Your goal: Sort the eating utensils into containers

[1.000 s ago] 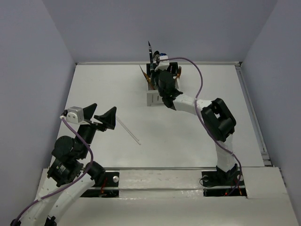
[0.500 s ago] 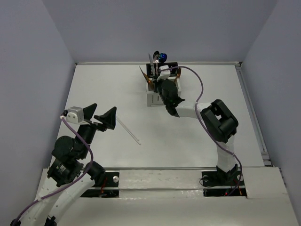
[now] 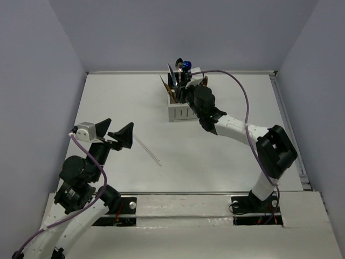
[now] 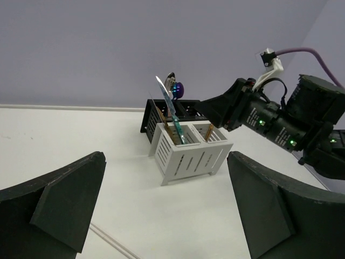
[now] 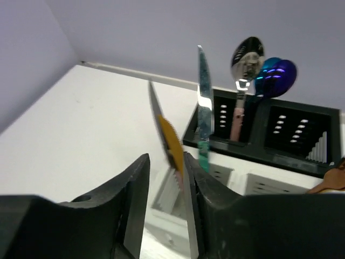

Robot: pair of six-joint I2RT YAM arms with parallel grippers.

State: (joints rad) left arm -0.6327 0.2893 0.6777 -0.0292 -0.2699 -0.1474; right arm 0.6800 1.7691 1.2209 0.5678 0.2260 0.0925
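Utensils nearest the right gripper (image 5: 165,159) are an orange knife (image 5: 168,137) and a teal knife (image 5: 204,108), both standing in the white half of the caddy (image 3: 179,112). The gripper fingers sit nearly together; whether they pinch the orange knife cannot be determined. The black compartments, at 12 o'clock, hold a silver spoon (image 5: 245,59) and a blue spoon (image 5: 276,75). The left gripper (image 3: 118,128), at the caddy's 8 o'clock, is spread wide. A pale stick (image 3: 146,149) lies on the counter (image 3: 226,156) at that gripper's 4 o'clock.
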